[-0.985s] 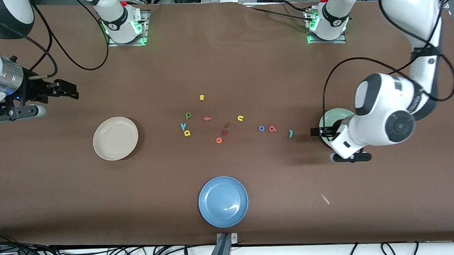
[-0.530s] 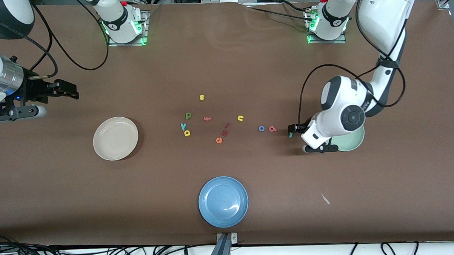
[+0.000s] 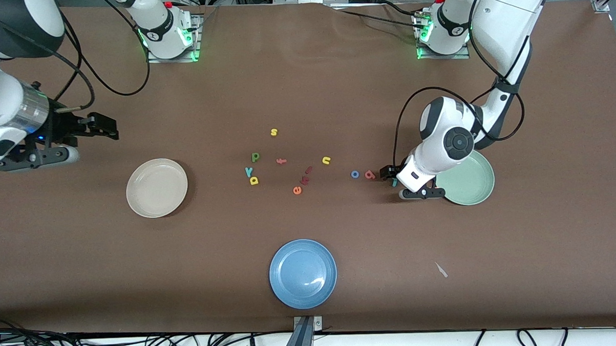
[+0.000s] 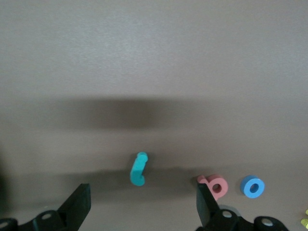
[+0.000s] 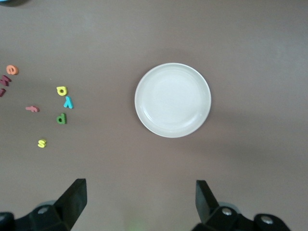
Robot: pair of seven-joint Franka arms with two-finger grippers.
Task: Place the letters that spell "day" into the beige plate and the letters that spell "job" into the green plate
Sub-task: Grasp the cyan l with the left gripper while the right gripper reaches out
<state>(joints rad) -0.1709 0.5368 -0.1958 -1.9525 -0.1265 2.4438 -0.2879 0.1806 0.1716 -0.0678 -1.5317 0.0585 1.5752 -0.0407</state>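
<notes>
The teal "j" (image 4: 139, 169) lies on the brown table beside the green plate (image 3: 475, 183). My left gripper (image 4: 142, 207) hangs low over it, open, one finger on each side and nothing held; in the front view the "j" still shows by the left gripper's fingertips. The coral letter (image 3: 370, 175) and the blue "o" (image 3: 354, 174) lie just past it toward the middle. The green letter (image 3: 255, 156), teal "y" (image 3: 248, 171) and yellow letter (image 3: 254, 181) cluster mid-table. My right gripper (image 3: 110, 127) waits open over bare table by the beige plate (image 3: 156, 187).
A blue plate (image 3: 303, 273) sits near the front edge. Other letters lie mid-table: a yellow "s" (image 3: 274, 132), a coral "f" (image 3: 281, 161), a yellow "n" (image 3: 326, 160), an orange "e" (image 3: 297, 190) and dark red pieces (image 3: 306, 175). A white scrap (image 3: 441, 270) lies toward the left arm's end.
My left arm has swung off the green plate toward the middle and come down over the teal "j", uncovering the plate. The right gripper has shifted slightly toward the beige plate.
</notes>
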